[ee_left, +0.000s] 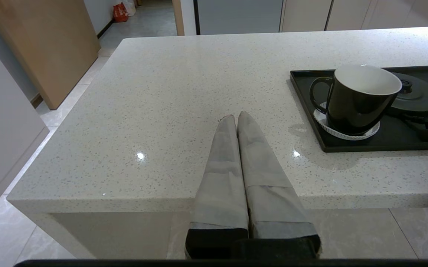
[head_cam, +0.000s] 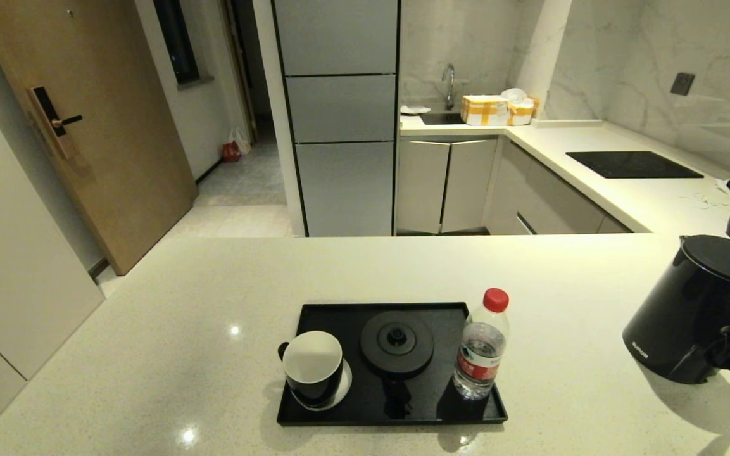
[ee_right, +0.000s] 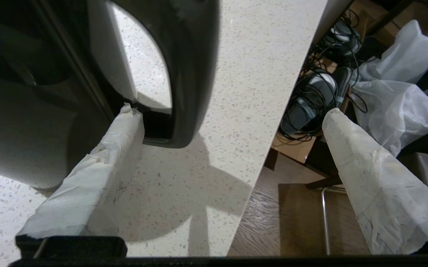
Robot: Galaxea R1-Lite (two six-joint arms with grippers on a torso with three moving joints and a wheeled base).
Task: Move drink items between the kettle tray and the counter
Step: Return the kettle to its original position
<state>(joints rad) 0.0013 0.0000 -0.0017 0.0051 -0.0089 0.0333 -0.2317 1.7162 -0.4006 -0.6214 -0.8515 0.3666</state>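
On the counter (head_cam: pixel 149 354) beside the tray (head_cam: pixel 314 415), the kettle (head_cam: pixel 694 310) stands free. My right gripper (ee_right: pixel 232 115) gapes wide at its handle (ee_right: pixel 191 74); one finger could bump and tip it.

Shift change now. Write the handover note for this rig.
Left gripper: shut, parked off the counter's near edge.
Right gripper: open beside the kettle handle, holding nothing.
Kettle stands on the counter to the right, off the tray.
Mug on its coaster and water bottle are on the tray; the kettle base is bare.
Left: other moves, if required.
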